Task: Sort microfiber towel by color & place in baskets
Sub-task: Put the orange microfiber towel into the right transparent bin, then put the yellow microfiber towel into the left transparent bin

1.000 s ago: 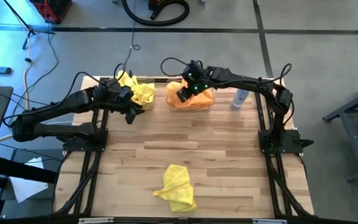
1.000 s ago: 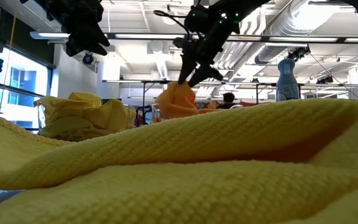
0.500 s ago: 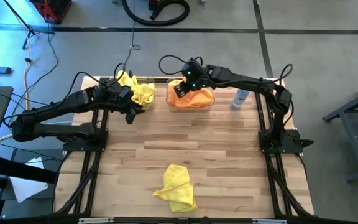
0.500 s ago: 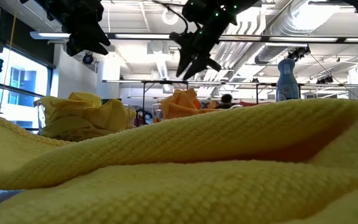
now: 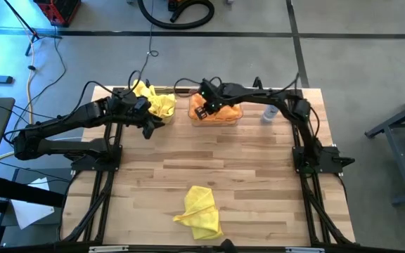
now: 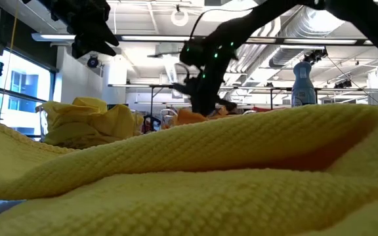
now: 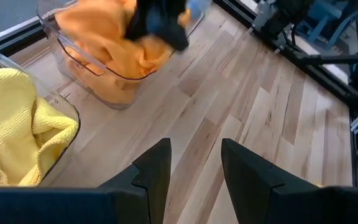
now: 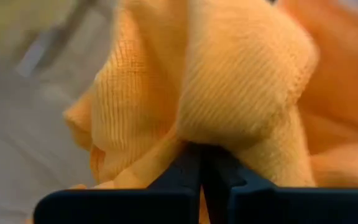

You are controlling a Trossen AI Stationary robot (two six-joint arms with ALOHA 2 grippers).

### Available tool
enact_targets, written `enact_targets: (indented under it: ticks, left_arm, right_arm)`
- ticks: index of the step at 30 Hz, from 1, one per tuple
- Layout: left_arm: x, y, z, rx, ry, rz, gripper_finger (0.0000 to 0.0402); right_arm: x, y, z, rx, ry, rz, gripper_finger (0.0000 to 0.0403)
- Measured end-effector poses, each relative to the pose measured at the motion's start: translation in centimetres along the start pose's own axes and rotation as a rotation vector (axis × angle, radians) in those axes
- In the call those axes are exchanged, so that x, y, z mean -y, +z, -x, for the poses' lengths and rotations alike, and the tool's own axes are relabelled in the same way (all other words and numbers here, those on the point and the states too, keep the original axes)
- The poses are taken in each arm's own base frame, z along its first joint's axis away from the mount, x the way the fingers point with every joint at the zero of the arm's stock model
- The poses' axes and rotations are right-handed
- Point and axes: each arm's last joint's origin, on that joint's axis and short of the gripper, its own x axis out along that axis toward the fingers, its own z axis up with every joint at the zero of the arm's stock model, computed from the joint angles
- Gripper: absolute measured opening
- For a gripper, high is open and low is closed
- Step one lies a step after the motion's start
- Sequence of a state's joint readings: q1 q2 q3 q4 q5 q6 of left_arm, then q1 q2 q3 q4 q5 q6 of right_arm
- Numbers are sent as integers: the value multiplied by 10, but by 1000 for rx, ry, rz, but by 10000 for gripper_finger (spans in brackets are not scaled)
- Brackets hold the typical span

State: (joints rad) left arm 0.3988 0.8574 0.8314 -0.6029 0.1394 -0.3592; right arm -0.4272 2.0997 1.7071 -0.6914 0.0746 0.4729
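Your right end effector (image 5: 201, 111) sat low in the right-hand basket (image 5: 236, 116), its fingers pressed together and pinching a fold of the orange towel (image 8: 241, 93) heaped there. Your left end effector (image 7: 194, 165) hung spread and empty just beside the left-hand basket (image 7: 64, 112), which held the bright yellow towels (image 5: 155, 102). One yellow towel (image 5: 201, 211) lay crumpled at the near edge of the bench (image 5: 259, 169), well apart from both baskets. You should judge these cloths light, limp and unbreakable; they will sag and drag, so pinch a raised fold near the middle, not a corner
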Motion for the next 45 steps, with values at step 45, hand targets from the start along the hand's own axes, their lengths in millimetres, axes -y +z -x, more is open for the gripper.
enact_targets:
  ticks: [45]
  left_arm:
    - [139,-8,-81,-220,130,-201,131]
  right_arm:
    - [-24,-156,158,39,43,139,117]
